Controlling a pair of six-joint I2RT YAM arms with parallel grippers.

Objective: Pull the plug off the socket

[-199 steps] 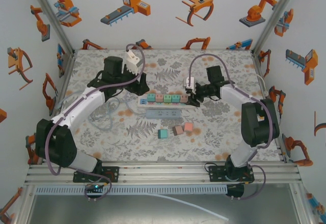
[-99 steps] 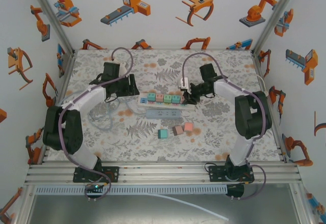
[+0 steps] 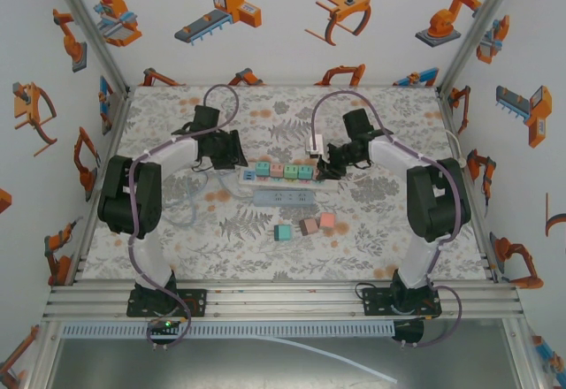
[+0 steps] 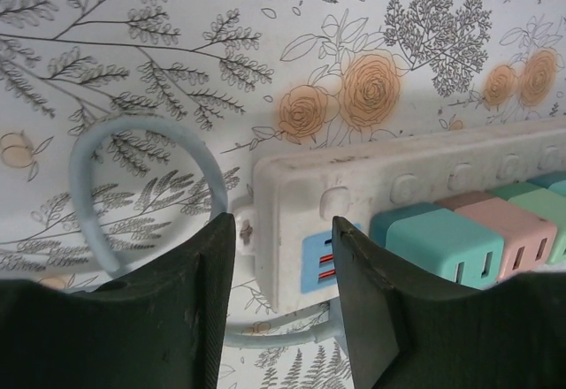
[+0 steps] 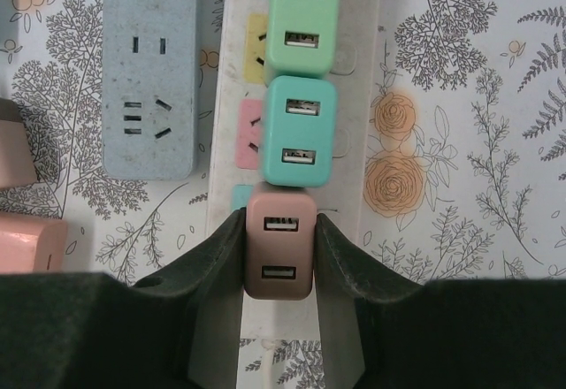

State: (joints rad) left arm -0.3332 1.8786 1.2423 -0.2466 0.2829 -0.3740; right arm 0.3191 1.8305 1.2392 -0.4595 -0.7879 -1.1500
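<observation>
Though the right gripper (image 5: 279,223) pinches the brown boxy plastic plug (image 5: 279,261), it sits in one end of the long white plastic strip (image 5: 367,97), not pulled yet; the left gripper (image 4: 283,223) hangs half-open at the other end.

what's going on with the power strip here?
Both arms are on the white power strip. The right fingers are shut on the brownish-pink plug at one end of the row, and it looks seated in its socket. The left fingers sit apart at the strip's other end, probably to brace it. The plug has not been pulled yet.
</observation>
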